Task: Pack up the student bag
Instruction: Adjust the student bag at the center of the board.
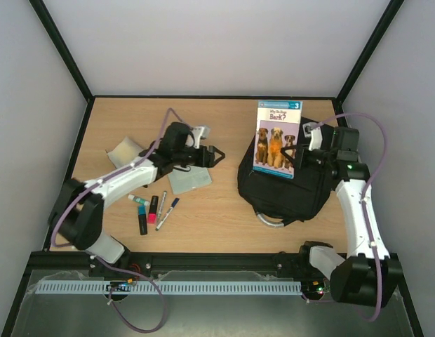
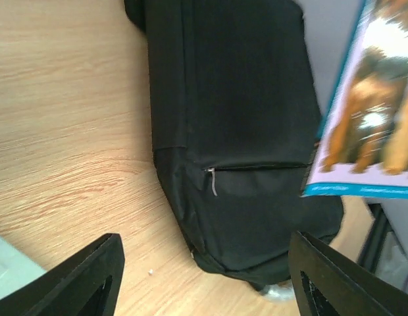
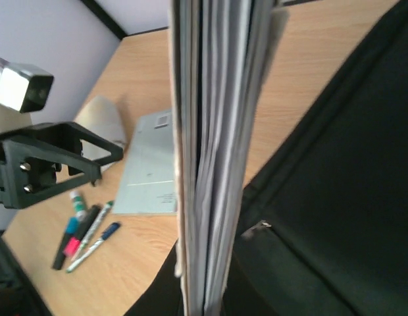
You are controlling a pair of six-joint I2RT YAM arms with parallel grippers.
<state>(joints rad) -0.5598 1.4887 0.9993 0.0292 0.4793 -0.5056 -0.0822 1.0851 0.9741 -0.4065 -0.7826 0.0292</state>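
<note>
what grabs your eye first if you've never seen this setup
A dog-cover book stands out most, pinched at its edge by the right gripper over the black student bag on the right of the table. Further left, the left gripper is open, with a cluster of pens nearer the front edge.

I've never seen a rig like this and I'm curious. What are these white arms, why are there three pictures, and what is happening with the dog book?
These are two robot arms bolted at the near edge of a wooden table. The wide picture comes from a fixed camera above and behind them. The other two come from a small camera on each wrist. The right end effector is clamped on the dog book, holding it over the black backpack. The left end effector is open and empty. Some markers and a grey booklet lie on the table.
</note>
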